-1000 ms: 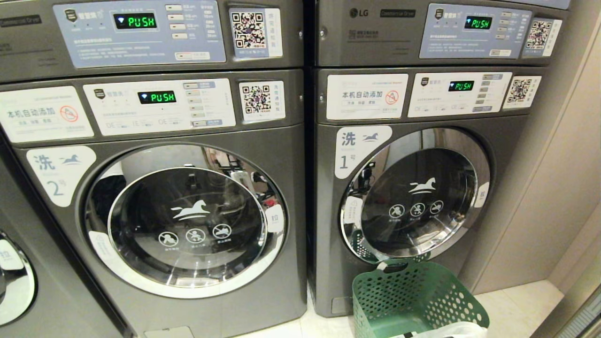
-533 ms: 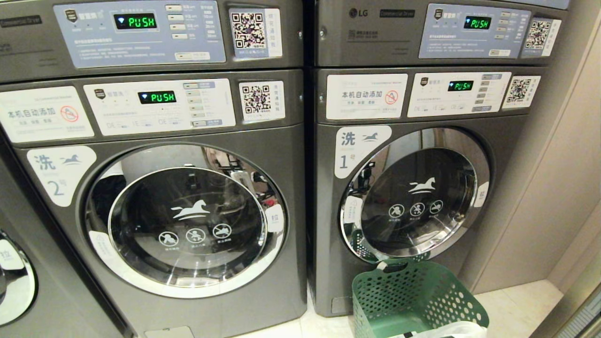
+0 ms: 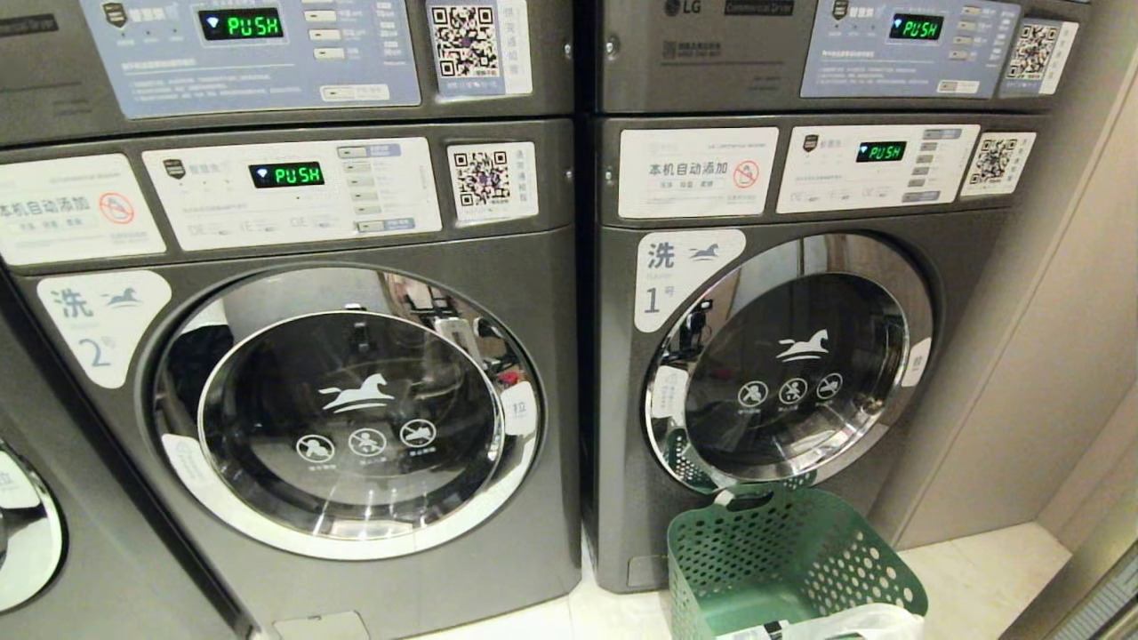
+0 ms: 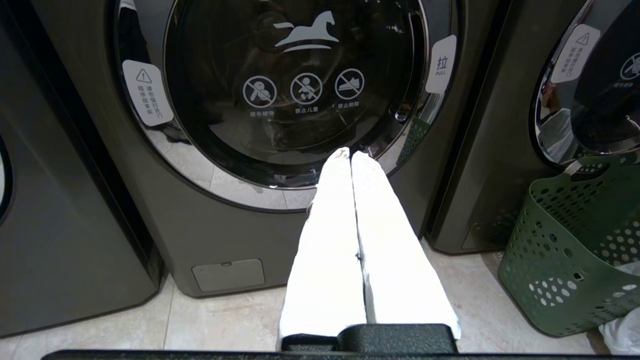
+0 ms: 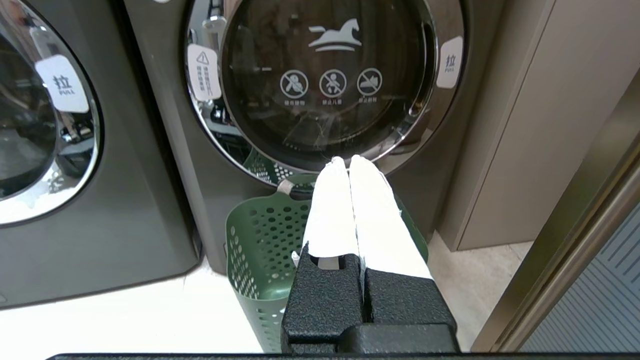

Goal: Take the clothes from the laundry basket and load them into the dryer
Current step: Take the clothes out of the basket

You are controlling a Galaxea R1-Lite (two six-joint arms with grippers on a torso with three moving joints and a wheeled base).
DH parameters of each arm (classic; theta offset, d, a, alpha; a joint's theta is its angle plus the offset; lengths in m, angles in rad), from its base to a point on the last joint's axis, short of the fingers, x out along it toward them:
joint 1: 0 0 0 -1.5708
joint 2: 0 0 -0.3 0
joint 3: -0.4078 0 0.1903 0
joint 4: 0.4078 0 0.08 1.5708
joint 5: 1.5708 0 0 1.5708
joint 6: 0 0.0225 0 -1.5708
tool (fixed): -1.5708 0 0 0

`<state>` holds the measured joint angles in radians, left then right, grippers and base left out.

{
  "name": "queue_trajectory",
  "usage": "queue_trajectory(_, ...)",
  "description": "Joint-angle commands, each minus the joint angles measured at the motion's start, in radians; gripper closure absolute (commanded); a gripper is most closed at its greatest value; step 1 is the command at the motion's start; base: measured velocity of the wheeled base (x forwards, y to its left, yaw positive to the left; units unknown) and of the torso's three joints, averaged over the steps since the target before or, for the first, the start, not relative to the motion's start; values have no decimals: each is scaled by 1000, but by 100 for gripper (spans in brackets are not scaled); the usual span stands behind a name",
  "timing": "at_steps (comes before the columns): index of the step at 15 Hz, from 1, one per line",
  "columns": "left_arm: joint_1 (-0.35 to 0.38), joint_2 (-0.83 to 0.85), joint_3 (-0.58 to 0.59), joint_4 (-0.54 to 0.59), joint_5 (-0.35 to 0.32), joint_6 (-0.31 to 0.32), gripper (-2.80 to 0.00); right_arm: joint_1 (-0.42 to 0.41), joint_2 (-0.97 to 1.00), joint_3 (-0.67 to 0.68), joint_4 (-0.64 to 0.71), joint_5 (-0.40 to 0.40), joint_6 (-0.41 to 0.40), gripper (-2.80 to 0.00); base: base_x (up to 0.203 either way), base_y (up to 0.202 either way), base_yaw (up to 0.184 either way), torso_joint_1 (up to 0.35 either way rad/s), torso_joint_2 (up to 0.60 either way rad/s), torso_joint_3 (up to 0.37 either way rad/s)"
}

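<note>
A green perforated laundry basket (image 3: 791, 560) stands on the floor against the grey machine numbered 1 (image 3: 782, 373), whose round door is shut. White clothes (image 3: 853, 622) show at the basket's near rim. Stacked above, the dryer units show only their control panels (image 3: 907, 53). My left gripper (image 4: 350, 154) is shut and empty, pointing at the lower edge of machine 2's shut door (image 4: 300, 90); the basket (image 4: 575, 250) lies off to its side. My right gripper (image 5: 346, 160) is shut and empty above the basket (image 5: 260, 240). Neither gripper is in the head view.
Machine 2 (image 3: 356, 418) stands left of machine 1, with a third machine (image 3: 27, 533) at the far left. A beige wall panel (image 3: 1022, 356) closes the right side. Pale floor tiles (image 3: 978, 569) run beside the basket. A metal frame (image 5: 575, 225) rises near the right arm.
The whole head view has shifted: the machines and basket sit slightly higher in the picture, so the camera has tipped down. Nothing in the scene has moved.
</note>
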<state>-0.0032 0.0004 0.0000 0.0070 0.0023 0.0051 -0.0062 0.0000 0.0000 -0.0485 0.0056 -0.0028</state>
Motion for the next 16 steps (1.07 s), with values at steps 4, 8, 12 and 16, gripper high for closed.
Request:
queue_trajectory(4,0,-2,2,-1,-1,1,0,0,0,18,-1,0,0,0,0,0,0,3,3,-187)
queue_trajectory(8,0,-2,2,-1,1,6,0,0,0,18,-1,2,-13,0,0,0,0,4,3,-201)
queue_trajectory(12,0,-2,2,-1,0,6,0,0,0,18,-1,2,-13,0,0,0,0,4,3,-197)
queue_trajectory(16,0,-2,2,-1,-1,6,0,0,0,18,-1,2,-13,0,0,0,0,4,5,-193)
